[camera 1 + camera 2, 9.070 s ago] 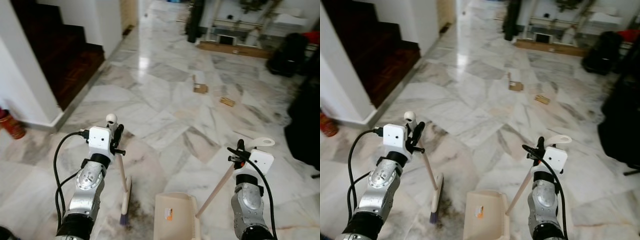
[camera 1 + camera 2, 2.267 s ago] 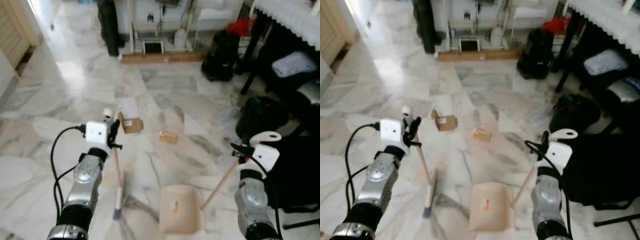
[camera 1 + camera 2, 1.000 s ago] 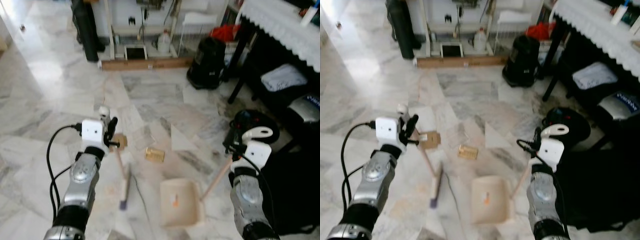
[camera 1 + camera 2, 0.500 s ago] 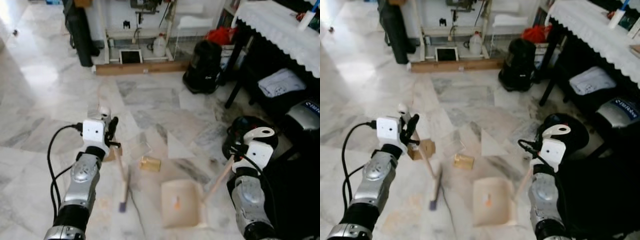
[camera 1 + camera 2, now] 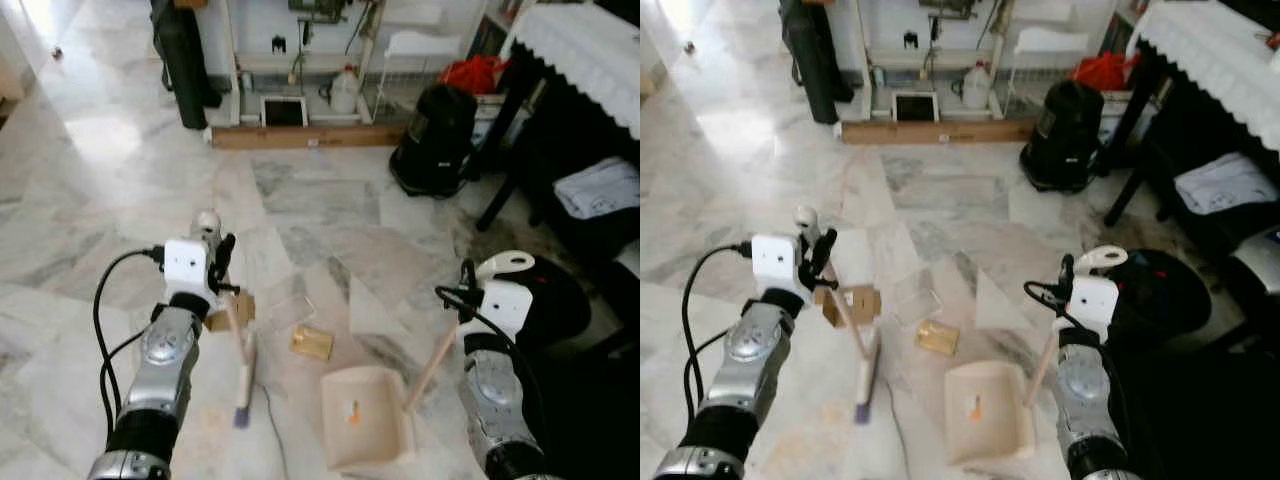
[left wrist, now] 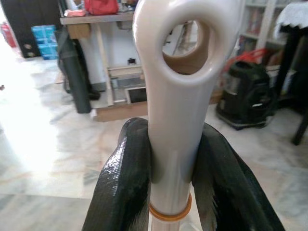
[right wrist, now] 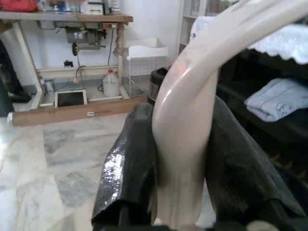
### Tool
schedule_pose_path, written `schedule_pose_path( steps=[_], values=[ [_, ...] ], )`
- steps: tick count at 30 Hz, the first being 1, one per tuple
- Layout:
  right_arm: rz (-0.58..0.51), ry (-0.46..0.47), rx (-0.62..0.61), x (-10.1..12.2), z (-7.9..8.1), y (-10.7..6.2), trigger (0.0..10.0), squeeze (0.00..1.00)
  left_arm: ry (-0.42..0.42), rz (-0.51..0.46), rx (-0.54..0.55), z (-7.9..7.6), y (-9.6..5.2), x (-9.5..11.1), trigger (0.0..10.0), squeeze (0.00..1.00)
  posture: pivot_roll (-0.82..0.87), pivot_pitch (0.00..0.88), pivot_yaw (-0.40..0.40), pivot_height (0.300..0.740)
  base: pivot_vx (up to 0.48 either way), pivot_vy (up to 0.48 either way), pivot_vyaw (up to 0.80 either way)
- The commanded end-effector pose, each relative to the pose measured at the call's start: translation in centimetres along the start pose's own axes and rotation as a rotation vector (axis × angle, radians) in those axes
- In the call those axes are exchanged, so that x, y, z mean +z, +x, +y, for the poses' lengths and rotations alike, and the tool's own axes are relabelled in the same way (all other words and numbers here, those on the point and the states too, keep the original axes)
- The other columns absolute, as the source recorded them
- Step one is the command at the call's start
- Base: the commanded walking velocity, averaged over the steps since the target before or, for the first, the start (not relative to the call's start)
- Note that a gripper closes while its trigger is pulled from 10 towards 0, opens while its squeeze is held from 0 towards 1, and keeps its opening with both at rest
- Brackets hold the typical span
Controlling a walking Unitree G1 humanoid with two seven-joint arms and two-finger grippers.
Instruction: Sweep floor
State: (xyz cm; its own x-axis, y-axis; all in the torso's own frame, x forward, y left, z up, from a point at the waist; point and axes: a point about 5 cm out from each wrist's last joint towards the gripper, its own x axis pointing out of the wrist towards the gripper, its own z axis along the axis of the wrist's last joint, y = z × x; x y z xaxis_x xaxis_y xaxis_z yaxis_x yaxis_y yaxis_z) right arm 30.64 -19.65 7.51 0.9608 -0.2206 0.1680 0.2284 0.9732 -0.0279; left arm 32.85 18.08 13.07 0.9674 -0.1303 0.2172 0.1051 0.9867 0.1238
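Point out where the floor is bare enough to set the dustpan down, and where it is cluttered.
Bare marble lies left of the broom and ahead toward the wooden plank. Crowded: the cardboard piece, clear wrapper and small box just beyond the dustpan, black bags on the right.

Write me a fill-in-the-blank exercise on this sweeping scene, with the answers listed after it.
1. The left gripper is shut on the handle of the ____.
2. The right gripper is shut on the handle of the ____.
3. The small yellow box lies on the floor between the broom head and the ____ pan of the dustpan.
4. A brown cardboard piece lies on the ____ floor.

Missing words: broom; dustpan; cream; marble
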Motion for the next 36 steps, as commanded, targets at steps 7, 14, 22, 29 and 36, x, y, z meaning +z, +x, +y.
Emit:
schedule_pose_path(
  steps=[7, 14, 22, 29, 36],
  values=[
    [-0.011, -0.021, -0.024, 0.21, -1.03, 0.14, 10.0, 0.00, -0.004, -0.031, -0.024, -0.91, 0.26, 0.59, 10.0, 0.00, 0.13, 0.131, -0.056, 0.740, 0.340, 0.000, 0.00],
    [-0.011, -0.017, -0.026, 0.24, -1.02, 0.19, 10.0, 0.00, -0.002, -0.031, -0.020, -0.85, 0.24, 0.60, 10.0, 0.00, 0.13, 0.134, -0.056, 0.740, 0.341, 0.000, 0.00],
    [-0.011, -0.015, -0.033, 0.26, -1.10, 0.21, 10.0, 0.00, -0.006, -0.030, -0.024, -0.89, 0.25, 0.60, 10.0, 0.00, 0.13, 0.138, -0.055, 0.740, 0.340, 0.000, 0.00],
    [-0.010, -0.009, -0.036, 0.24, -1.07, 0.19, 10.0, 0.00, -0.001, -0.029, -0.023, -0.83, 0.29, 0.63, 10.0, 0.00, 0.13, 0.148, -0.053, 0.740, 0.341, 0.000, 0.00],
    [-0.008, -0.009, -0.033, 0.25, -1.01, 0.23, 10.0, 0.00, -0.004, -0.031, -0.021, -0.78, 0.33, 0.70, 10.0, 0.00, 0.12, 0.156, -0.054, 0.740, 0.338, 0.000, 0.00]
  ],
)
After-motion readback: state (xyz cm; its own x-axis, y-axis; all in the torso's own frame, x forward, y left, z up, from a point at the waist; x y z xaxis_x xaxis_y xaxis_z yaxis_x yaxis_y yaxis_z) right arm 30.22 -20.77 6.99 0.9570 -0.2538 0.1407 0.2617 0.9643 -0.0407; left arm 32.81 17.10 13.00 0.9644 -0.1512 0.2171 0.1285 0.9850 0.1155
